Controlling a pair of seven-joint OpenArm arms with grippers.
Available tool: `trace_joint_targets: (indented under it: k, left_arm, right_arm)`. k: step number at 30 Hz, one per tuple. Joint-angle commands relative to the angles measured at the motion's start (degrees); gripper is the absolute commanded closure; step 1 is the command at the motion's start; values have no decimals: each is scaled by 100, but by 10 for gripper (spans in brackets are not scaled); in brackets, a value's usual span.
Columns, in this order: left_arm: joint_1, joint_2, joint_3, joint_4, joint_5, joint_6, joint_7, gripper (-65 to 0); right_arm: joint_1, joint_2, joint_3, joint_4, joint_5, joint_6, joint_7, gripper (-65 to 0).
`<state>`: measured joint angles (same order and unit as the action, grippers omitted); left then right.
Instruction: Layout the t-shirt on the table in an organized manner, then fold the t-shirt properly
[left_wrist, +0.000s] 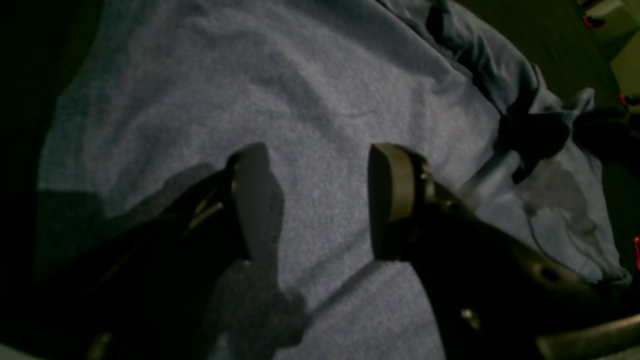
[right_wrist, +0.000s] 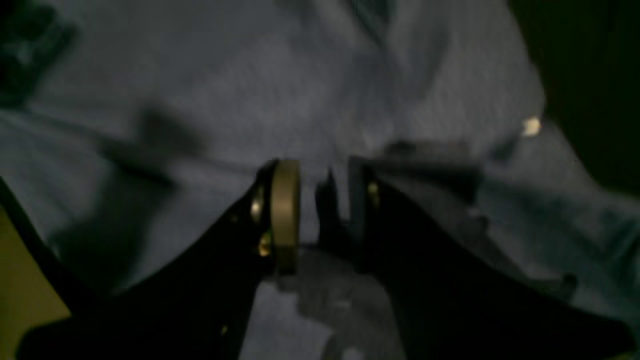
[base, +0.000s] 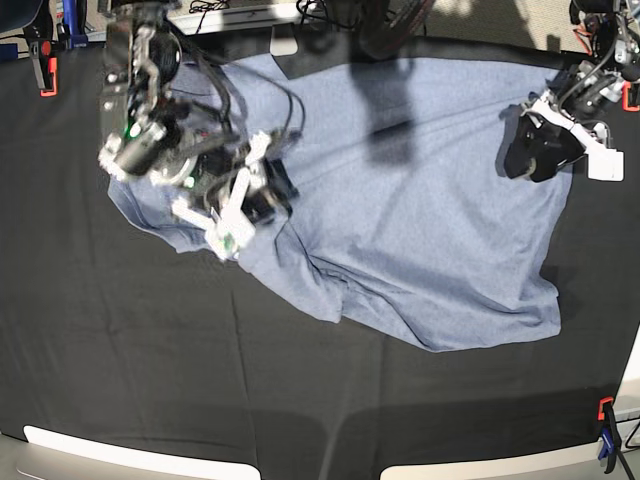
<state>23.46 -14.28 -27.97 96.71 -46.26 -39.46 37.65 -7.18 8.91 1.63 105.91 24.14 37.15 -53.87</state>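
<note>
The t-shirt (base: 400, 210) lay rumpled toward the table's (base: 150, 350) far edge. The right gripper (right_wrist: 317, 215) had fingers slightly apart; the left gripper (left_wrist: 310, 200) was spread wide. A clumsy grab could bunch it more.

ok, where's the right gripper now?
Base view, left side: the right gripper is over the t-shirt's bunched left edge, jaws slightly parted.

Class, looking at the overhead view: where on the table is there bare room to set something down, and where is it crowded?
Free: the table's wide black strip between the t-shirt's near edge and the front edge. Crowded: the back, where the shirt and both arms sit.
</note>
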Motion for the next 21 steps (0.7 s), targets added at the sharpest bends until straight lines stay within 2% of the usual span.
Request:
trace_joint_targets:
  k: [1, 5, 7, 11, 14, 16, 19, 21]
  left_arm:
    - [-15, -68, -26, 83, -114, -54, -155, -290]
    - [-13, -68, -26, 83, -114, -54, -155, -290]
    - [-13, -66, -26, 83, -114, -54, -153, -290]
    - [-13, -68, -26, 83, -114, -54, -153, -290]
    - [-13, -66, -26, 83, -114, -54, -151, -290]
    - [-13, -66, -26, 83, -114, -54, -151, -290]
    - [-13, -68, -26, 81, -114, -54, -153, -290]
    - [-13, -68, -26, 81, -114, -54, -153, -290]
  right_arm:
    - [181, 28, 22, 122, 192, 33, 157, -163]
    - [599, 26, 42, 122, 109, 26, 155, -163]
    - [804, 13, 81, 116, -122, -127, 155, -166]
    - [1165, 11, 232, -155, -634, -369, 201, -266]
    - [1456, 13, 393, -728, -577, -518, 184, -280]
    - [1687, 11, 452, -1172, -361, -573, 11, -280]
    - [2103, -7, 452, -1768, -162, -623, -588, -280]
    - [2361, -24, 455, -2146, -164, -855, -837, -280]
